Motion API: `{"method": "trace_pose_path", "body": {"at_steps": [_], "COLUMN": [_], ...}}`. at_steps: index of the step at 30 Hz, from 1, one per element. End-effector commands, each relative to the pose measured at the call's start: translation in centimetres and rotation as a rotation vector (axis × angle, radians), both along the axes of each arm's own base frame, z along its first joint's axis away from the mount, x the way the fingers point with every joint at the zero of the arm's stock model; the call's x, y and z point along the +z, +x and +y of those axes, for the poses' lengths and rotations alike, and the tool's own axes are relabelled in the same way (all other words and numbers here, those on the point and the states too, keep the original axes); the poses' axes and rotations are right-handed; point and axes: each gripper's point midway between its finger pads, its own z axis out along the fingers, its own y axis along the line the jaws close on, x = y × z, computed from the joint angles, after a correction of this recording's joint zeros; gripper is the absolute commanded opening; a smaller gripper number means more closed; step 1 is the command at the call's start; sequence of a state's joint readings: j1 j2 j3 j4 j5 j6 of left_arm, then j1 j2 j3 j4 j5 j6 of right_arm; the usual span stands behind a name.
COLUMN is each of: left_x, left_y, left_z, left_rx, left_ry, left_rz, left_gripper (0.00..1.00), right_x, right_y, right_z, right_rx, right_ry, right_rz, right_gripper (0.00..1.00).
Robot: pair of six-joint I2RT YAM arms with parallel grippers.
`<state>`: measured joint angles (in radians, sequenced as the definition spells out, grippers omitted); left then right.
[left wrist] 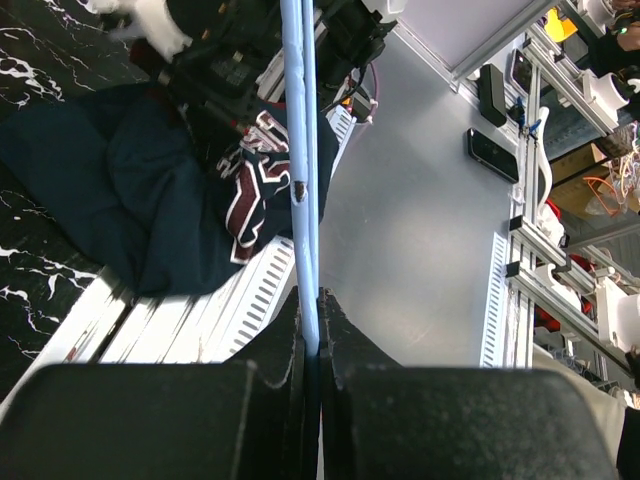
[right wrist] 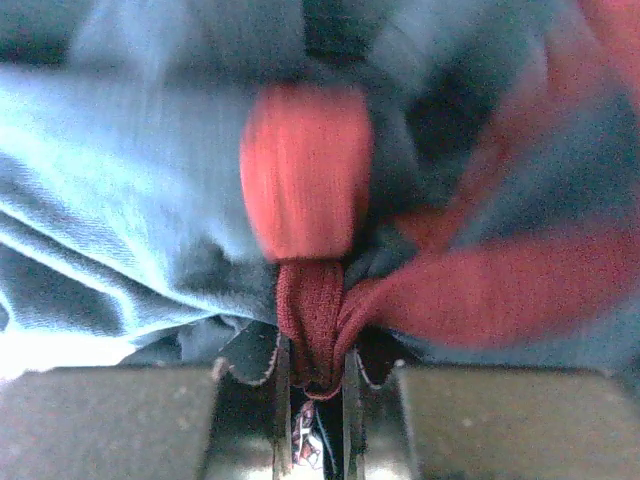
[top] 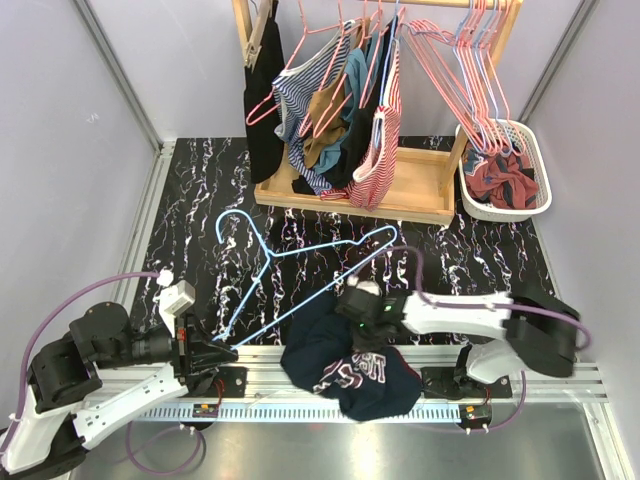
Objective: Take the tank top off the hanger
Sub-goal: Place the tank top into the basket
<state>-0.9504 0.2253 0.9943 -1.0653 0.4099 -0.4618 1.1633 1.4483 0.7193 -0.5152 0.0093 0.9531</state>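
Left gripper (left wrist: 312, 352): its fingers are pressing together on the thin wire of the light blue hanger (left wrist: 298, 120), pinching it at the near left corner.
Hanger: it is held up above the black marbled table (top: 200, 200), with its hook pointing towards the far left and its long bar running diagonally towards the right.
Tank top (top: 340, 372): the navy garment with dark red lettering is lying bunched at the near edge of the table, draping over the metal rail (top: 255, 385) between the two arm bases. Whether any part of it is looping the hanger I cannot tell.
Right gripper (right wrist: 315, 385): it is reaching down onto the far side of the tank top, its fingers nearly closed and pinching a fold of the red trim (right wrist: 310, 320).
Background: a wooden rack (top: 420, 195) is holding striped tops and pink hangers at the far side, and a white basket (top: 540, 165) of clothes is sitting to its right.
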Motion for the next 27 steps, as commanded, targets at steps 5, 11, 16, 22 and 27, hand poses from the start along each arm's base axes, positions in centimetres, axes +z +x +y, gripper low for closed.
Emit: {"method": "trace_pose_path", "body": {"at_steps": [5, 11, 16, 22, 27], "left_x": [1.8, 1.3, 1.4, 0.8, 0.4], "left_y": [0.1, 0.0, -0.3, -0.3, -0.3], "left_z": [-0.8, -1.4, -1.7, -2.5, -2.9], "left_rx": [-0.018, -0.049, -0.069, -0.102, -0.121], "left_ry": [-0.071, -0.047, -0.049, -0.042, -0.045], "left_rz": [-0.030, -0.004, 0.012, 0.023, 0.028], "left_gripper": [0.00, 0.00, 0.00, 0.00, 0.00], "right_x": [8.5, 9.1, 10.5, 17.4, 25.1], "right_y": [13.7, 21.6, 23.6, 28.3, 36.4], "right_z": [-9.4, -21.9, -29.8, -36.3, -40.9], "right_rx": [-0.453, -0.900, -1.200, -1.362, -1.368], "right_ry": [0.071, 0.083, 0.204, 0.297, 0.400], "right_rz": [-0.422, -0.471, -0.497, -0.676, -0.823], "right_gripper": [0.00, 0.00, 0.00, 0.00, 0.00]}}
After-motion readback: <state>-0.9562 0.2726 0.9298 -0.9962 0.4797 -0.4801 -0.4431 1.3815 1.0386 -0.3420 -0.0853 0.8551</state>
